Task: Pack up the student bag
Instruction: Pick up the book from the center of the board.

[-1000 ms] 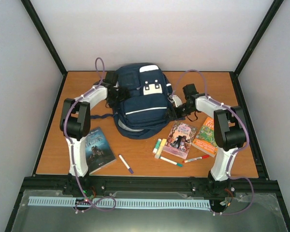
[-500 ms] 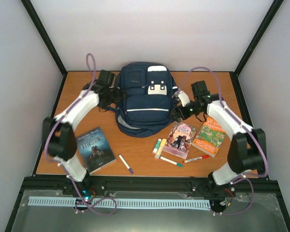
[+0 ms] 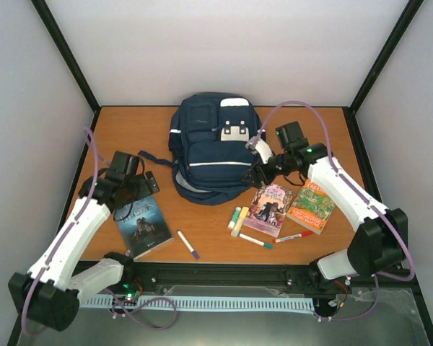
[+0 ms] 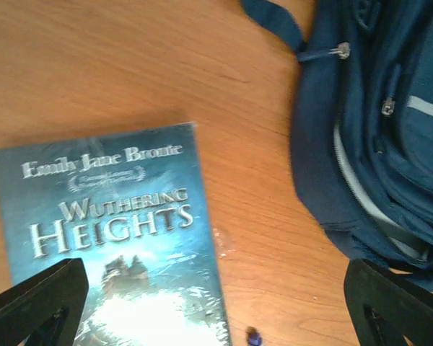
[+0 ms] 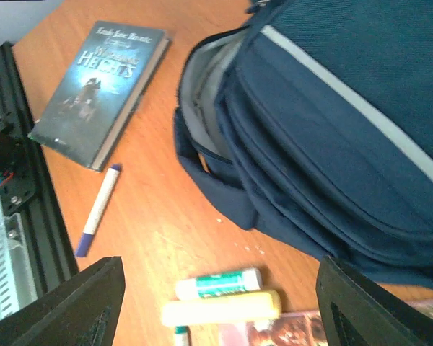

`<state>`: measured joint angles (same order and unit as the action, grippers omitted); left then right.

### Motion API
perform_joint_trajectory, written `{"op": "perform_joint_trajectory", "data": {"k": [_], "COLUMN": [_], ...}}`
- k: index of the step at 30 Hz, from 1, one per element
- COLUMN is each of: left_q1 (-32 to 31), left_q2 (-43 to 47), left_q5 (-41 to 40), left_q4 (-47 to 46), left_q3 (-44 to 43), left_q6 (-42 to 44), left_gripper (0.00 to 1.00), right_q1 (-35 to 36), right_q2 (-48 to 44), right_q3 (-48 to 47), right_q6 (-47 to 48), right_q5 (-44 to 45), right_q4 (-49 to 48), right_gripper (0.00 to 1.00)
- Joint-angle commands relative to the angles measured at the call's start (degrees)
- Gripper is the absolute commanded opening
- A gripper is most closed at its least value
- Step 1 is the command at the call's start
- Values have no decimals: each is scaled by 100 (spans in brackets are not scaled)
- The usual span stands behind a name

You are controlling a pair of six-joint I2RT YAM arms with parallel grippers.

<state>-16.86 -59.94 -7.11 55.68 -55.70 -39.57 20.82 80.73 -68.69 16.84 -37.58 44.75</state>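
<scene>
**Backpack**: navy, lying at the far middle of the table. Its mouth faces the arms and grey lining shows.

**Left gripper**: jaws wide and empty, hanging over the blue book, near-left of the backpack.

**Right gripper**: jaws apart and empty, at the backpack's near-right corner.

**Step, as judged:** first pick-up; nothing looks packed yet.

**Next move:** lower the left gripper, pinch the flat book by an edge, and carry it to the backpack's mouth.

**Surface:** orange-brown wood.

**Room:** white walls, black frame.

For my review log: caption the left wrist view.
Open left hand above the Wuthering Heights book, navy student bag alongside on the wooden table.
</scene>
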Motion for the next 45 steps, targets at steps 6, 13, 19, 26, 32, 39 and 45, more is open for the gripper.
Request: {"op": "perform_joint_trajectory", "data": {"k": [6, 13, 19, 26, 32, 39, 45], "left_q1": [319, 458, 465, 463, 449, 397, 232], "left_q2": [654, 435, 463, 335, 311, 331, 9], "left_q5": [-812, -1252, -1511, -453, 470, 1128, 1486], "left_q4": [332, 292, 37, -938, -1857, -2594, -3078], "left_q3": [1150, 1762, 2143, 2641, 3007, 3086, 2796], "left_q6": [-1286, -2523, -2690, -2429, -2157, -1980, -1617], "left_gripper": [100, 100, 100, 100, 100, 100, 100], "right_q1": [765, 774, 770, 775, 821, 986, 1571], "right_q2": [606, 328, -17, 125, 276, 521, 1040], "right_q3": [-523, 16, 300, 325, 361, 381, 10], "right_q6": [-128, -129, 8, 80, -69, -45, -62], "right_q5": [-192, -151, -70, -161, -187, -120, 101], "right_q4": [-8, -287, -344, -299, -518, -574, -442], "right_gripper": [74, 75, 77, 78, 77, 74, 71]}}
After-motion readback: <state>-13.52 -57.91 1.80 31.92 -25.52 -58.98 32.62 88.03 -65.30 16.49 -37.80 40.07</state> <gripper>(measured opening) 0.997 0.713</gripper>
